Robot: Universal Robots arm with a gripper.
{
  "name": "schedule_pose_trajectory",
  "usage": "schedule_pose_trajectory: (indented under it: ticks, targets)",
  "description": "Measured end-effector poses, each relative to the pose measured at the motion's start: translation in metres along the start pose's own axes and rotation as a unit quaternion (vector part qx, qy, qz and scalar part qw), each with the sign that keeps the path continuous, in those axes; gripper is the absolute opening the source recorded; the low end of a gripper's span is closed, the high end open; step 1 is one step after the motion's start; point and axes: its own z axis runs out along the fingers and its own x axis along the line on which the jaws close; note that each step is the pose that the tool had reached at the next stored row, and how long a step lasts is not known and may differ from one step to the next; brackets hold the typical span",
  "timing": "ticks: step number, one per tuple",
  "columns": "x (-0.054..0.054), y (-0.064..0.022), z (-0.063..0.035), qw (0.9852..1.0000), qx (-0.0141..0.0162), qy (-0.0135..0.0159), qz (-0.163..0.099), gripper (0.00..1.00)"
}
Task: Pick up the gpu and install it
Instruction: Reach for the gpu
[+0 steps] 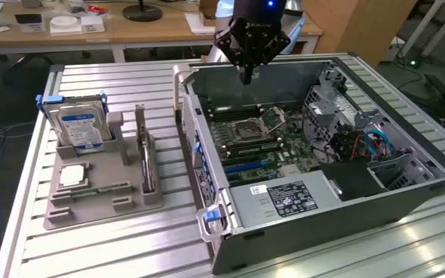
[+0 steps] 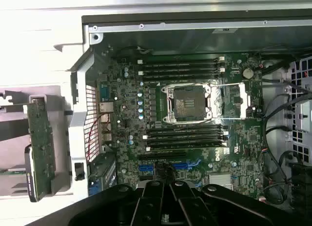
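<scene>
The arm [image 1: 263, 8] points straight down, its pincer [image 1: 247, 77] closed, fingertips pressed together and gripping nothing.

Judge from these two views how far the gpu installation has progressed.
Nothing looks done: the gpu stands upright in its grey holder, outside the computer case. The hand, shut and empty, hangs above the open case. Pick-up and installation both remain.

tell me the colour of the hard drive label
Blue and white label, best in the exterior view.
</scene>
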Motion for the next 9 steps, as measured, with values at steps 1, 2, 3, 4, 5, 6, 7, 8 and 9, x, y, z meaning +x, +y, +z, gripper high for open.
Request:
schedule_pose_trajectory:
  ticks: [1, 2, 3, 4, 5, 6, 7, 8, 9]
  targets:
    - [0.0, 0.0, 0.0, 1.0, 0.0, 0.0, 0.0, 0.11]
    - [0.0, 0.0, 0.0, 1.0, 0.0, 0.0, 0.0, 0.11]
    - [0.0, 0.0, 0.0, 1.0, 0.0, 0.0, 0.0, 0.11]
    - [0.0001, 0.0, 0.0, 1.0, 0.0, 0.0, 0.0, 0.11]
    - [0.0005, 0.0, 0.0, 1.0, 0.0, 0.0, 0.0, 0.11]
    - [0.0011, -0.0001, 0.0, 1.0, 0.0, 0.0, 0.0, 0.11]
    - [0.002, -0.0002, -0.0001, 1.0, 0.0, 0.0, 0.0, 0.11]
    - [0.003, -0.0002, -0.0002, 1.0, 0.0001, 0.0, 0.0, 0.11]
    - [0.0042, -0.0003, -0.0001, 1.0, 0.0, 0.0, 0.0, 0.11]
